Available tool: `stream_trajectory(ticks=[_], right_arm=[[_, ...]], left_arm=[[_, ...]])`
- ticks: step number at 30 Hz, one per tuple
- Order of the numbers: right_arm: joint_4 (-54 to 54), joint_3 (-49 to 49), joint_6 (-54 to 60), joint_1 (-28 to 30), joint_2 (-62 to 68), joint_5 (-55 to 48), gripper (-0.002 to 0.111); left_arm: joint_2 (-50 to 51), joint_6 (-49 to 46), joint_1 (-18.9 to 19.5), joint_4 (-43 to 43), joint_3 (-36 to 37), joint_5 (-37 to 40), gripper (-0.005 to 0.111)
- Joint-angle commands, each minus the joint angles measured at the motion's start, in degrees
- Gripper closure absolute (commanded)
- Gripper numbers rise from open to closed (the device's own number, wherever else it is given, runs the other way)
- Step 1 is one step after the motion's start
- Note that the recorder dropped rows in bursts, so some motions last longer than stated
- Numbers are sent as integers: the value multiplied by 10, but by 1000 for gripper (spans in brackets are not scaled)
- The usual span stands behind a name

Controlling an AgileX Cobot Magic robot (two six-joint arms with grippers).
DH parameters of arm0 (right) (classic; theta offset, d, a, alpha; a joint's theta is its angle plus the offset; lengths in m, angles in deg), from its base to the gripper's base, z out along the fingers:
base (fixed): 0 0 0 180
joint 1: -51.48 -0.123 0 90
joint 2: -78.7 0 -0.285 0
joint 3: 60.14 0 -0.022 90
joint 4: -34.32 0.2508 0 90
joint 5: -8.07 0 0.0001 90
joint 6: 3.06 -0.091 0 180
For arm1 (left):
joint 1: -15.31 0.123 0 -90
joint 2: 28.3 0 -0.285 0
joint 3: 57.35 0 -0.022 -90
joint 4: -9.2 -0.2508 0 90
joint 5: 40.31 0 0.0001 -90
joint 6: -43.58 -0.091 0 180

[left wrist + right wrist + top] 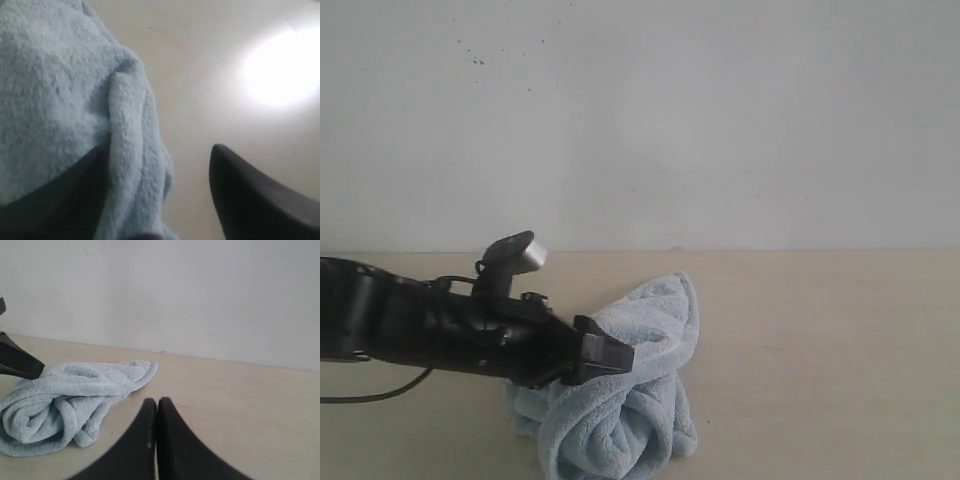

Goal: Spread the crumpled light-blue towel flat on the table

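The light-blue towel (640, 420) lies crumpled in a rolled heap on the beige table (820, 350), near the front edge of the exterior view. My left gripper (610, 355) reaches in from the left and sits on top of the heap. In the left wrist view the gripper (159, 149) is open: a hemmed fold of towel (50, 75) lies against one finger (75, 195), and the other finger (250, 200) stands apart over bare table (210, 60). My right gripper (157, 401) is shut and empty, off to the side of the towel (65, 395); the exterior view does not show it.
A white wall (640, 120) rises behind the table's far edge. Bare tabletop (240, 400) stretches to the right of the towel. The tip of the left arm's finger (20, 362) shows above the heap in the right wrist view.
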Motion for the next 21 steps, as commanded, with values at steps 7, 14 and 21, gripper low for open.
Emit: stream_trajectory(ticks=[7,14,21], right_arm=[[-2,0,1,0,-3,2,109],[-2,0,1,0,-3,2,109],[-2,0,1,0,-3,2,109]], left_arm=[[51,-50,-95,-67,-81,-224,49],[92,-45,-112,-79,-83,-264,60],[64,-33,-112,-77,-83,-352,102]])
